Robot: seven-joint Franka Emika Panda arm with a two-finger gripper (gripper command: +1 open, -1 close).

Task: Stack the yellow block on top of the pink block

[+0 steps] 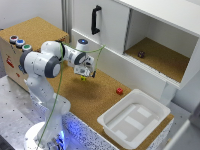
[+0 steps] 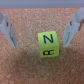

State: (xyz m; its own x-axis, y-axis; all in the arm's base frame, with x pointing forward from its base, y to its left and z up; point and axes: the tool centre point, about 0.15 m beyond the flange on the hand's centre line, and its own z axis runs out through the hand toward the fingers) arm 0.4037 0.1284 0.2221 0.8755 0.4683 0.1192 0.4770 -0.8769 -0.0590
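Observation:
The yellow block (image 2: 48,44) is a small cube with black letters on it, resting on the cork board. In the wrist view it lies between my two fingers (image 2: 73,27), closer to one of them than to the other. My gripper (image 2: 38,44) is open above it. In the exterior view the gripper (image 1: 83,75) hangs low over the cork, with the yellow block (image 1: 83,78) just showing under it. The pink block (image 1: 119,91), which looks nearly red, sits on the cork toward the exterior view's right, well apart from the gripper.
A white tub (image 1: 134,117) stands on the cork in front of the pink block. A white cabinet (image 1: 150,30) with a black handle (image 1: 96,20) runs along the back; a dark maroon object (image 1: 141,54) lies in its open compartment. A box with coloured buttons (image 1: 20,43) stands at the exterior view's left.

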